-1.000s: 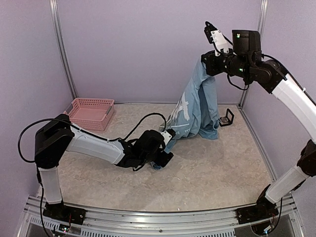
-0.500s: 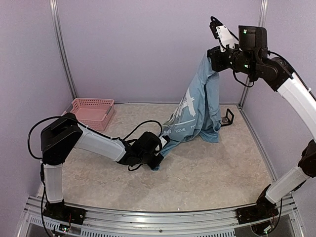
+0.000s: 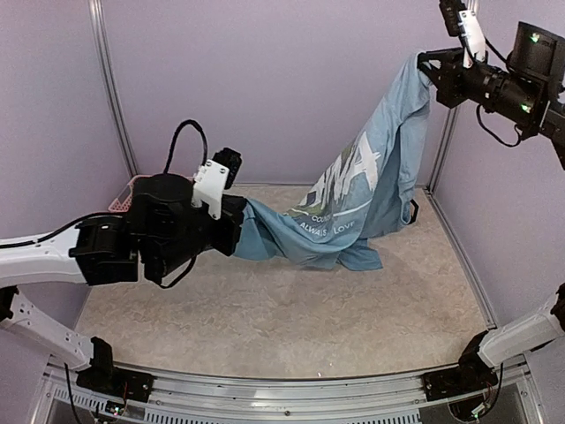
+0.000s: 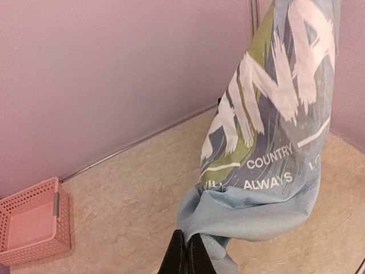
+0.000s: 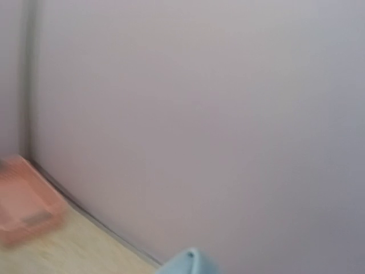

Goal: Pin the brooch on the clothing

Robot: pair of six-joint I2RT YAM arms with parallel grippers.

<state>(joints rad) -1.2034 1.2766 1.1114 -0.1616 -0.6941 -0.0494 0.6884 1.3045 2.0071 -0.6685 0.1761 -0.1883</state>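
Within the last second the left gripper [image 3: 238, 221] had gone from open and low on the table [image 3: 291, 327], beside the shirt's bottom corner, to clamped on that corner and raised up and to the left. The left wrist view showed its fingers [image 4: 185, 258] pressed together with a bunch of blue hem between them. The right gripper [image 3: 430, 69], jaws closed on the shirt's top edge throughout, had climbed and swung toward the right rear corner. So the shirt [image 3: 353, 185] no longer hung as a narrow bundle. It was drawn out as a slanted sheet between the two grippers, high at the right and lower at the left, with its lowest fold sagging to the table near the middle. This looked like the spreading step, with pinning probably still some way off, since the cloth was not yet laid flat. No brooch could be made out; a small dark item [image 3: 413, 212] just behind the shirt was too hidden to identify. The shirt was light blue with white brush lettering ending in "NA", green and dark strokes behind it, and small lines reading "COUNTRY" and "ALWAYS". The print faced the camera but was twisted and creased, especially at the bunched hem. The right wrist view was blurred, showing only a tip of blue cloth and the pink basket [image 4: 31, 225].
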